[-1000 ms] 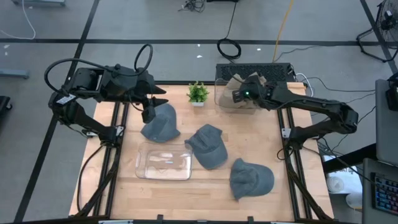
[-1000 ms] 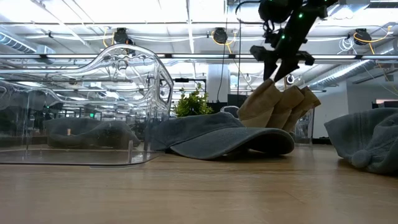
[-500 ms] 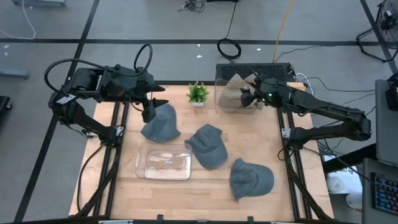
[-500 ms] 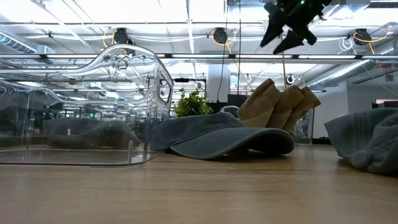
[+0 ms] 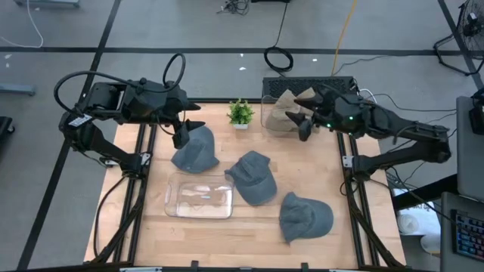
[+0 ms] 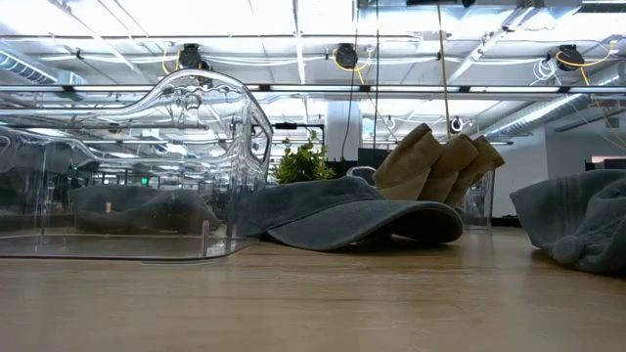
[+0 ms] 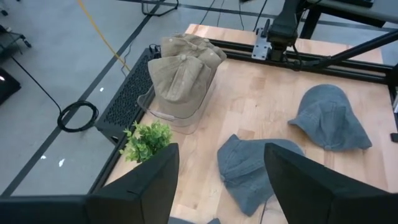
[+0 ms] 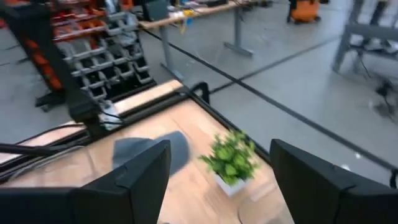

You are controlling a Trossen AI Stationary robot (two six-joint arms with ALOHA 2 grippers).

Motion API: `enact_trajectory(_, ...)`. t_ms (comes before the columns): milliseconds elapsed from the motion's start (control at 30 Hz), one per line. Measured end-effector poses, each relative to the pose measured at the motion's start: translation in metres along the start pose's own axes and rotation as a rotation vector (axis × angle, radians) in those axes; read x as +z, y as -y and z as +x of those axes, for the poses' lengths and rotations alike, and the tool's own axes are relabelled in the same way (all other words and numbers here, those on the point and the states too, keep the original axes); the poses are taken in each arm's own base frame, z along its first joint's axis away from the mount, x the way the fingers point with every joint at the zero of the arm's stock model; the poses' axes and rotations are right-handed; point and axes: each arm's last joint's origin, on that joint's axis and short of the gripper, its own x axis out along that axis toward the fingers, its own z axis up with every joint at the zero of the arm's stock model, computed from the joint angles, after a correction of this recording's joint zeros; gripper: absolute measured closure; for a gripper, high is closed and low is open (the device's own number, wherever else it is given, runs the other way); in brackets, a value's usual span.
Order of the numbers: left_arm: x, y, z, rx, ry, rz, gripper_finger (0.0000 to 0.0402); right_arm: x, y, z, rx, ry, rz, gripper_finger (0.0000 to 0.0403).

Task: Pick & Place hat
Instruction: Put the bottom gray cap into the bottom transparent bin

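Grey hats (image 5: 252, 178), clear tray (image 5: 200, 198), potted plant (image 5: 241, 113) nearby.

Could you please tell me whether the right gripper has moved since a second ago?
Yes. The right gripper has moved up above the tan hats in the clear bin.

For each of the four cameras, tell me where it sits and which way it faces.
High: overhead, looking down; both arms, left claw, right claw.
Low: table height, looking level at a grey hat; no arm shows.
Left wrist: above the table, facing the tan hats; own fingers.
Right wrist: facing the plant; own fingers.
Shared: every view shows the plant.
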Motion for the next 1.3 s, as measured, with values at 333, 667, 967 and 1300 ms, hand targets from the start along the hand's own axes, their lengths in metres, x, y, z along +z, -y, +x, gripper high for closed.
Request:
enact_trajectory(333,0.0,0.0,0.0,0.0,0.0,-0.003,0.0156,0.032,-0.027,-0.027,0.0,-0.073,-0.063,0.014)
enact_trajectory(667,0.0,0.0,0.0,0.0,0.0,0.01,0.0155,0.033,-0.048,-0.036,0.058,-0.261,0.041,0.014)
enact_trajectory(967,0.0,0.0,0.0,-0.001,0.0,0.02,0.0156,-0.007,-0.063,-0.033,0.063,-0.795,0.199,0.014)
enact_trajectory(1300,0.0,0.0,0.0,-0.003,0.0,0.019,0.0156,-0.032,-0.095,-0.046,-0.054,-1.03,0.41,0.014)
